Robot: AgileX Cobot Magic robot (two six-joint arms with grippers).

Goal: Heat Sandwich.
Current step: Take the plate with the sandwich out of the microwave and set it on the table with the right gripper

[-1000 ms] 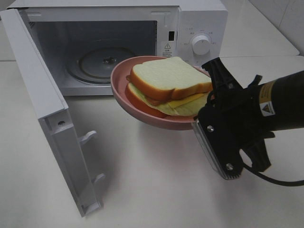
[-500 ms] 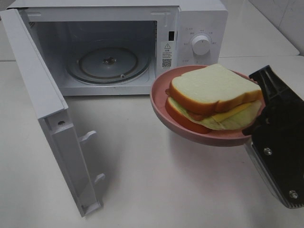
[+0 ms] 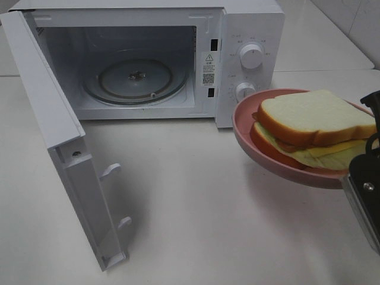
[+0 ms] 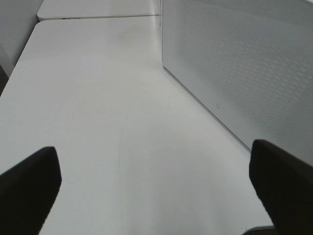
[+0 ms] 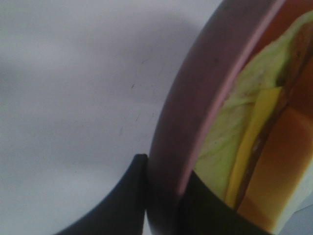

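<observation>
1. Worktop point(image 3: 196, 231), white; bare across its front and middle; the left wrist view shows more bare surface running beside a perforated white panel point(image 4: 244, 63).
2. Microwave point(image 3: 249, 24) at the rear of the worktop; door point(image 3: 65, 148) swung fully open toward the front left corner; glass turntable point(image 3: 133, 80) inside carries nothing; two dials on the control panel.
3. Pink plate point(image 3: 249, 127) held off the surface over the right edge of the worktop, in front of and just right of the control panel; tilted, near rim lower.
4. Sandwich point(image 3: 314, 119) lies on that plate, top slice slid slightly askew; yellow and green filling shows at the side.
5. Right gripper point(image 5: 161, 196) clenched on the plate's rim, one finger either side; mostly cut off at the right edge of the high view.
6. Left gripper point(image 4: 156, 181) released, jaws wide, grasping nothing; low over bare worktop.
7. Change: a second ago the plate hung right at the oven mouth; since then it has travelled rightward and away, clear of the cavity; the oven is unaltered.
8. Reading: plate is retreating from an open, unloaded oven; either heating is over and it is being carried out, or the insertion was abandoned; cannot tell which.
</observation>
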